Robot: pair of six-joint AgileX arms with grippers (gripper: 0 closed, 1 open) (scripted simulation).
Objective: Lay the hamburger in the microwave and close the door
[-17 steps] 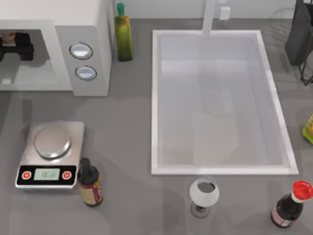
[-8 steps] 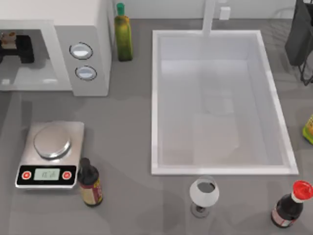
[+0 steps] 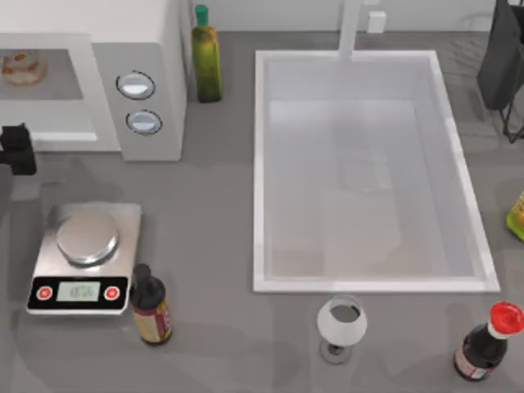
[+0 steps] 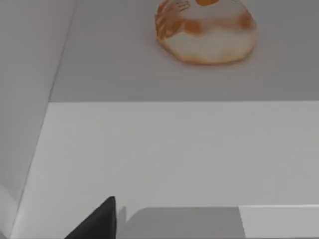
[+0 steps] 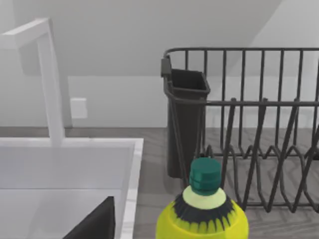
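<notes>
The hamburger (image 3: 21, 67) lies by itself on the floor of the white microwave (image 3: 139, 33), whose front stands open at the table's back left. It is a tan bun with orange filling, seen close in the left wrist view as the hamburger (image 4: 206, 30) resting on the grey cavity floor. My left gripper (image 3: 16, 149) is outside the cavity, in front of it at the left edge, open and holding nothing; one dark fingertip (image 4: 97, 224) shows. The door is out of view. My right arm is parked at the far right, its gripper open, one fingertip (image 5: 97, 224) showing.
A steel kitchen scale (image 3: 82, 258) and a dark bottle (image 3: 150, 304) stand in front of the microwave. An oil bottle (image 3: 206, 59) is beside it. The white sink (image 3: 262, 164) fills the middle. A wine glass (image 3: 341, 326), a red-capped bottle (image 3: 485, 342), a yellow bottle (image 5: 202, 219) and a dish rack (image 5: 249, 134) stand right.
My left gripper has backed out of the microwave cavity toward the table's front. The hamburger it carried now rests alone inside.
</notes>
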